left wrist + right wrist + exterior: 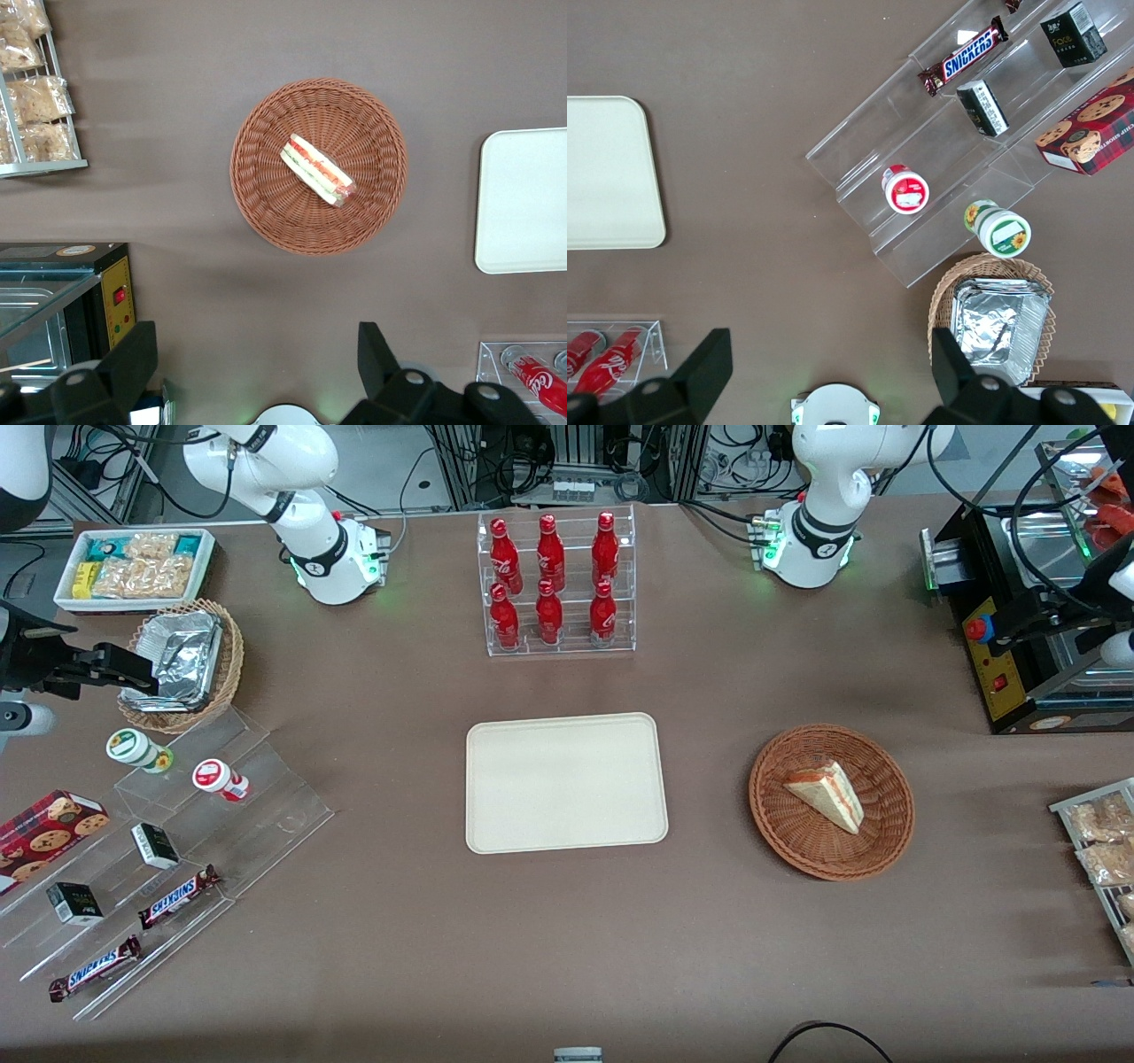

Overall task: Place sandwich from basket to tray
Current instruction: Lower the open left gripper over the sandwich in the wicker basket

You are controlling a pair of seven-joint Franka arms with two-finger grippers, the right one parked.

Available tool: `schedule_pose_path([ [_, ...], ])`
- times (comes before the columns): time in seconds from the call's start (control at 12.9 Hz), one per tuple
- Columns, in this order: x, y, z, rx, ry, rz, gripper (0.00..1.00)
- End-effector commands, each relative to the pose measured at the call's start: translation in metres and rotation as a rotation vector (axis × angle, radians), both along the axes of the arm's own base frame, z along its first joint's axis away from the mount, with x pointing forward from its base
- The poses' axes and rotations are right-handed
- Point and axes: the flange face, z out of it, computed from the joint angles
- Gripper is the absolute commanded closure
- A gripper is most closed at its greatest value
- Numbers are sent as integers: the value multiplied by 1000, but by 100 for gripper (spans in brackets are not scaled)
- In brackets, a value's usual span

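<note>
The sandwich (828,793), a pale wedge with a red and green filling stripe, lies in the round reddish-brown wicker basket (797,850). The cream tray (567,784) lies flat beside the basket, toward the parked arm's end, with nothing on it. My gripper (1005,624) hangs high above the table, farther from the front camera than the basket, over the black machine. In the left wrist view the gripper (257,350) is open and empty, with the sandwich (317,170), basket (266,212) and tray (527,204) well below it.
A clear rack of red bottles (558,584) stands farther back than the tray. A black machine (1028,664) sits near the basket at the working arm's end. A wire rack of snack packets (1103,841) lies at that table edge. Acrylic steps with snacks (177,850) stand at the parked arm's end.
</note>
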Motion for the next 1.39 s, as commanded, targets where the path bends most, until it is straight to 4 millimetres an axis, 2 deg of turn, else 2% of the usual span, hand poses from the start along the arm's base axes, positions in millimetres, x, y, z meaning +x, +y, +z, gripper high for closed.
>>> schedule_pose_path([
  [0.0,1,-4,1,1,-10,-10,0],
  [0.15,4,-13,-5,-1,0,-14,0],
  [0.23,9,-24,-17,1,21,-32,0],
  [0.54,20,-22,-64,2,26,-12,0],
  [0.7,24,-17,-98,5,12,56,0],
  [1.01,30,-18,-149,7,-20,170,0],
  [1.32,28,-20,-186,11,-37,358,0],
])
